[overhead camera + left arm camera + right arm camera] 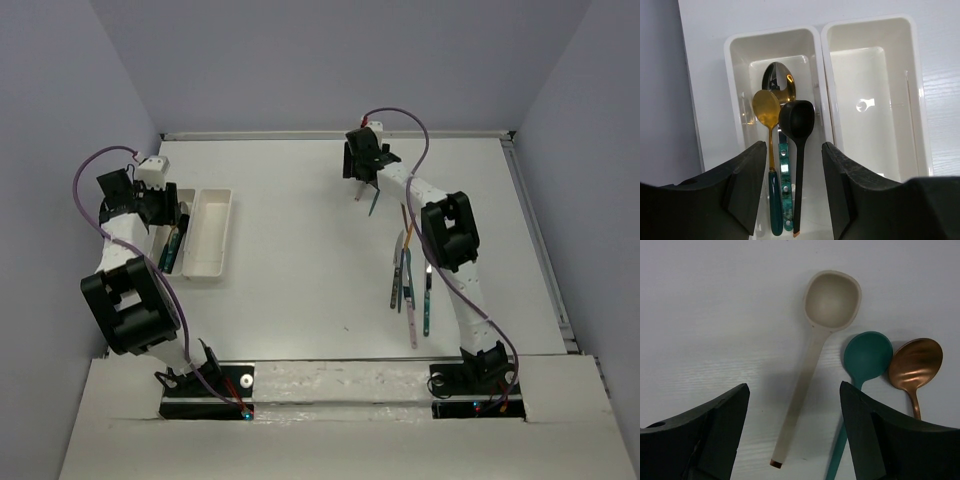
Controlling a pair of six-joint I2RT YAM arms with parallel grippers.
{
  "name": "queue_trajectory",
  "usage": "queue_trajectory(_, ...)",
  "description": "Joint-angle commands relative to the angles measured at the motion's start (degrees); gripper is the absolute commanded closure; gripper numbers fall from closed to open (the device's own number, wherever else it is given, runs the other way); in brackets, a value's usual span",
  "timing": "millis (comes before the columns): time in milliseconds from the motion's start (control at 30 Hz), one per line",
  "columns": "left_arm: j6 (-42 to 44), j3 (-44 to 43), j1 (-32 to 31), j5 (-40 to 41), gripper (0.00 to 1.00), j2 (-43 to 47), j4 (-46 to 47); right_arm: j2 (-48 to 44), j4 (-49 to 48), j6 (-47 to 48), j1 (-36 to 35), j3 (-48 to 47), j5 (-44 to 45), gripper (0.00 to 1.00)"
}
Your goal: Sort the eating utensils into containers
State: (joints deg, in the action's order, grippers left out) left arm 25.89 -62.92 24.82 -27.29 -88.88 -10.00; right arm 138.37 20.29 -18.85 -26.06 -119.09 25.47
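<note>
Overhead, the left pincer (165,212) hangs over the joined white plastic trays (210,240); loose utensils (427,300) lie on the table (290,220) near the right pincer (365,188). Left wrist: jaws released above gold spoon (766,106), black spoon (796,119) and silver spoon (777,80) in one of them. Right wrist: jaws released astride a beige spoon (832,300).

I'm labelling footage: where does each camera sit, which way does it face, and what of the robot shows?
Top view: fixed above and behind the arms, looking down on the table; both whole arms show.
Left wrist: on the left arm, looking down through the open left end effector into the trays.
Right wrist: on the right arm, looking down through the open right end effector at a beige spoon, teal spoon and copper spoon.
Shared: top and left wrist views both show the trays.
</note>
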Motion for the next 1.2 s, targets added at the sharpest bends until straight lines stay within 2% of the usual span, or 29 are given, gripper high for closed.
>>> queue_trajectory(0,0.13,1.39,-0.12,-2.68,0.4,3.71,0.68,0.94,4.14,1.01,-0.04,-2.82,4.5,0.22)
queue_trajectory(200,-0.66,1.65,-0.47,-4.0,0.39,5.12,0.95,3.49,4.14,0.13,-0.04,-2.38,0.91,0.27)
queue_trajectory(400,-0.49,1.92,-0.65,-3.91,0.39,6.17,0.95,4.37,4.4,1.36,-0.04,-2.82,-0.51,0.45)
queue_trajectory(533,-0.66,2.01,-0.65,-3.91,0.39,7.49,0.95,4.89,4.4,2.67,0.49,-3.08,-3.23,0.63)
queue_trajectory(567,-0.66,2.01,-0.65,-4.0,0.39,7.76,0.86,5.07,4.49,3.03,0.49,-3.25,-3.5,0.76)
queue_trajectory(633,-0.49,2.18,-0.65,-3.91,0.38,8.72,0.68,5.07,4.49,3.64,0.49,-3.26,-3.77,0.89)
queue_trajectory(667,-0.32,2.27,-0.65,-4.0,0.38,9.07,0.51,4.9,4.49,3.82,0.49,-3.0,-3.68,1.0)
queue_trajectory(867,-0.05,2.27,-0.82,-6.89,0.37,12.41,-1.25,0.87,4.06,7.51,0.49,-3.79,-7.27,1.0)
queue_trajectory(933,-0.66,2.36,-1.61,-8.39,0.38,14.07,-2.04,-2.73,2.31,7.25,-0.03,0.14,-8.24,1.0)
queue_trajectory(967,-1.19,2.45,-2.14,-9.18,0.38,14.78,-2.22,-5.27,0.12,7.16,-0.74,3.13,-8.16,1.0)
queue_trajectory(1000,-1.98,2.53,-2.93,-10.32,0.38,15.4,-2.39,-8.34,-7.39,7.25,-1.7,7.25,-7.81,1.0)
queue_trajectory(1033,-2.33,2.71,-5.46,-10.5,0.38,16.88,-2.92,-15.68,-12.68,8.64,-3.01,17.91,-6.59,1.0)
queue_trajectory(1067,-3.03,2.71,-7.14,-10.42,0.37,17.59,-3.27,-19.59,-26.4,9.61,-5.9,23.76,-6.49,1.0)
queue_trajectory(1133,-3.65,2.8,-13.09,-10.33,0.37,19.78,-3.71,-29.32,-43.22,11.55,-10.82,37.35,-7.45,1.0)
queue_trajectory(1167,-3.83,2.89,-15.22,-10.85,0.36,20.58,-3.89,-31.64,-47.06,11.9,-12.42,40.31,-7.98,1.0)
